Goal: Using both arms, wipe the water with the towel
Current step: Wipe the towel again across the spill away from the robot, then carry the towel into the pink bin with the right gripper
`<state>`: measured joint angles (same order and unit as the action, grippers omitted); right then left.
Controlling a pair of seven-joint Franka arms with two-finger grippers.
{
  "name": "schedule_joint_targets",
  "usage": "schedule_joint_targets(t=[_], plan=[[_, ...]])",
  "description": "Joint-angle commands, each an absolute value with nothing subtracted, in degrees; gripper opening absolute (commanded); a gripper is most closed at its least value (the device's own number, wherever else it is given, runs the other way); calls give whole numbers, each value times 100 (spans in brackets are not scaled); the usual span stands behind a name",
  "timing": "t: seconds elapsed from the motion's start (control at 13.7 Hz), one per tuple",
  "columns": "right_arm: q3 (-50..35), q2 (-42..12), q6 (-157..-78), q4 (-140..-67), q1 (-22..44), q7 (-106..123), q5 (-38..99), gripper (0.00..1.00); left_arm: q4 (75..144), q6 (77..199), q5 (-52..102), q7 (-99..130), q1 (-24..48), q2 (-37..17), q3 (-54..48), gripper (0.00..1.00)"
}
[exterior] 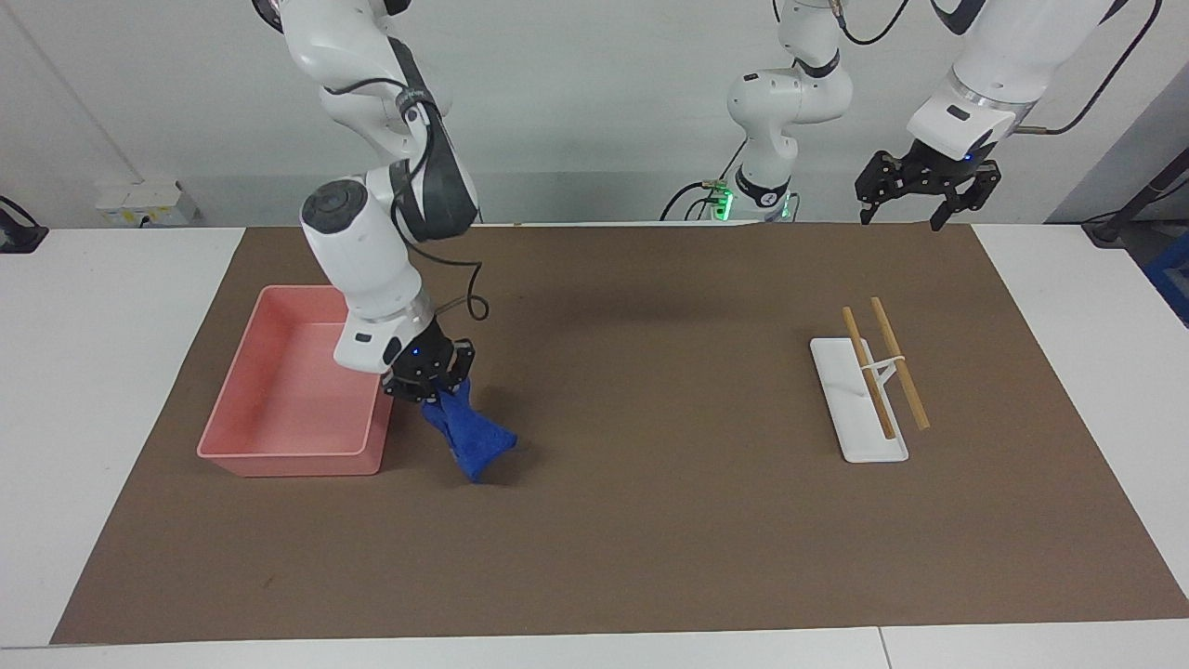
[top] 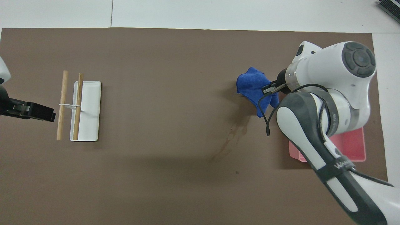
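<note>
Hanging limp from the right pincer (exterior: 429, 383), which is clamped on its top edge, the towel (exterior: 467, 435) droops beside the tray (exterior: 234, 409), its tip near the surface. Soft and light, it will sag; pinch a bunched fold. Left pincer (exterior: 927, 186) waits, spread wide and empty.

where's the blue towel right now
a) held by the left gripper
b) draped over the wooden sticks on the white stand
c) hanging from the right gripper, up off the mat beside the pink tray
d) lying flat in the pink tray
c: the right gripper is shut on the towel, which dangles from it beside the pink tray, while the open left gripper waits at the other end of the table.
</note>
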<state>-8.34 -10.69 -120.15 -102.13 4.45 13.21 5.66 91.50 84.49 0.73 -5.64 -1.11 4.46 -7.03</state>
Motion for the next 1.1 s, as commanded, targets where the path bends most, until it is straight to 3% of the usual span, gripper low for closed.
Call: schedule_joint_targets(t=[0.0,0.29,0.59,1.02], plan=[[-861,-468,-11315,-10380,116,1248,466,0,9325,8420,-35,-527,-79,624,-668,100],[-853,-97,-10652,-10581,-438,1485,466,0,9325,8411,-35,-527,-79,624,-668,100],[-853,-17,-11152,-11222,-1079,1503,457,0,9325,8420,-35,-527,-79,624,-668,100],[-853,-448,-12092,-11767,-1731,1661,457,0,9325,8420,-35,-527,-79,624,-677,100]])
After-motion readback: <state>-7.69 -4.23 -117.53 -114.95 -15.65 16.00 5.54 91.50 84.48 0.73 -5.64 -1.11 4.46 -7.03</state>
